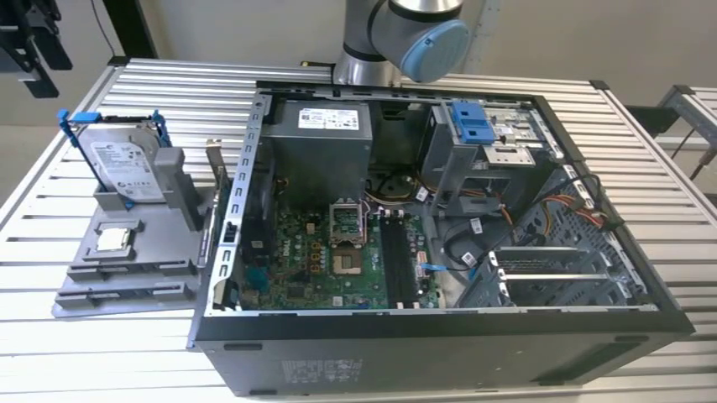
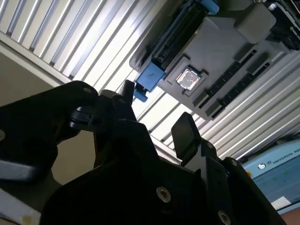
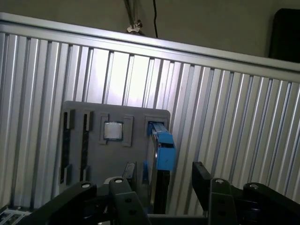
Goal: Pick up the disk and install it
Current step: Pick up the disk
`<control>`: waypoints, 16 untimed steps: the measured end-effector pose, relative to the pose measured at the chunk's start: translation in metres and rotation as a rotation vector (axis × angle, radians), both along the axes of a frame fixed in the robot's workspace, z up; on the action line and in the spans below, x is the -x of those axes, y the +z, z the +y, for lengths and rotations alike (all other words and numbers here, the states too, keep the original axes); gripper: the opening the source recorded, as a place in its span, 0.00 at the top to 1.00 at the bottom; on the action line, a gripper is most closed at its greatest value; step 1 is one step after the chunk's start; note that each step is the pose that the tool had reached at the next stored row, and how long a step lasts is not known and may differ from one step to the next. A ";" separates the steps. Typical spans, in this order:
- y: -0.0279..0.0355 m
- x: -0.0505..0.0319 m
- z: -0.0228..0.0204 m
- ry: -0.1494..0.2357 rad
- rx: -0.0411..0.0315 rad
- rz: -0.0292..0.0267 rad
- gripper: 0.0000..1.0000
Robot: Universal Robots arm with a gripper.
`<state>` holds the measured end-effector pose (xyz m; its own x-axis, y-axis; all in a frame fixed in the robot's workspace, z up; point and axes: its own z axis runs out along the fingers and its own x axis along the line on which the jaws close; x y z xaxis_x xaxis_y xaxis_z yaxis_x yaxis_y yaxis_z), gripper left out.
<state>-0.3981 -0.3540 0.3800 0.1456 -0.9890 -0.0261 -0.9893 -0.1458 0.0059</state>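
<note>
The pincer (image 3: 165, 182) hung open and empty, jaws spread, seemingly to straddle the disk (image 3: 161, 152). The disk stood on edge in a grey holder (image 3: 140, 112) on the bench (image 3: 234, 117), beside the case (image 1: 448, 353).

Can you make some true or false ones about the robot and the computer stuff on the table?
1. The disk stands upright in the grey holder. True.
2. The hand is gripping the disk. False: the hand is open and empty, and the disk sits in its holder.
3. The computer case is closed up. False: its side is open, and the green board inside shows.
4. A small square silver chip lies on the grey holder. True.
</note>
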 end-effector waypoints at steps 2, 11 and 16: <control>-0.0019 0.0000 0.0000 -0.018 0.0000 0.0001 0.00; -0.0179 -0.0006 0.0006 -0.036 0.0018 0.0002 0.00; -0.0270 -0.0012 0.0011 -0.036 0.0018 0.0002 0.00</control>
<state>-0.3969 -0.3528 0.3530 0.1097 -0.9937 -0.0244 -0.9939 -0.1099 0.0064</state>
